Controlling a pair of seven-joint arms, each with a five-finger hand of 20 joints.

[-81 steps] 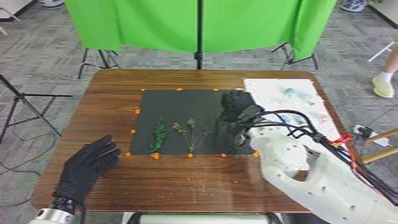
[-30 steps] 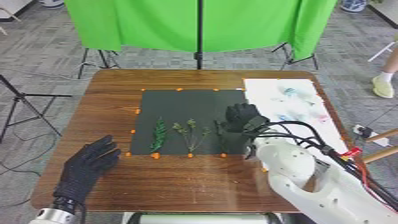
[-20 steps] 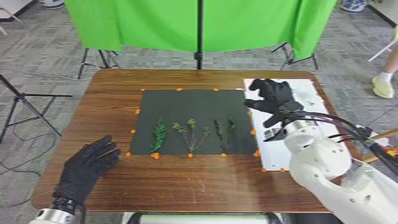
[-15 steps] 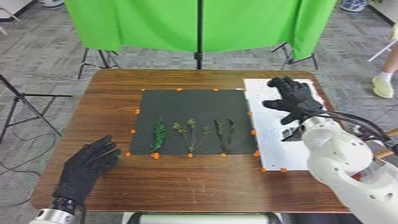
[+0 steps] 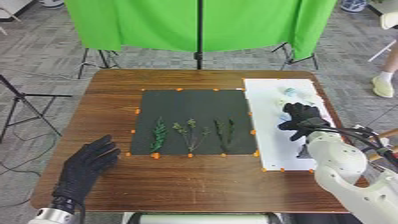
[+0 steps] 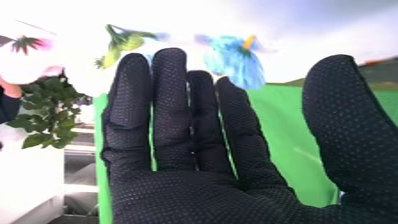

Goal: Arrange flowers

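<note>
Black fabric covers the right hand [image 5: 304, 116], spread over the white rectangular board [image 5: 280, 150], thumb well apart, pinching nothing. A thin-petalled blue flower [image 6: 235, 62] is near its fingertips. Closing on petals instead of stem could crush or shed them; gripping too broadly might drag the small yellow-green bloom [image 6: 131, 42] along, and a loose pinch could drop either short of the dark grey mat [image 5: 178, 102].

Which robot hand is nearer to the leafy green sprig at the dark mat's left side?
Left. The left robot hand is left of the leafy green sprig, off the mat; the right robot hand is farther, over the white sheet.
</note>
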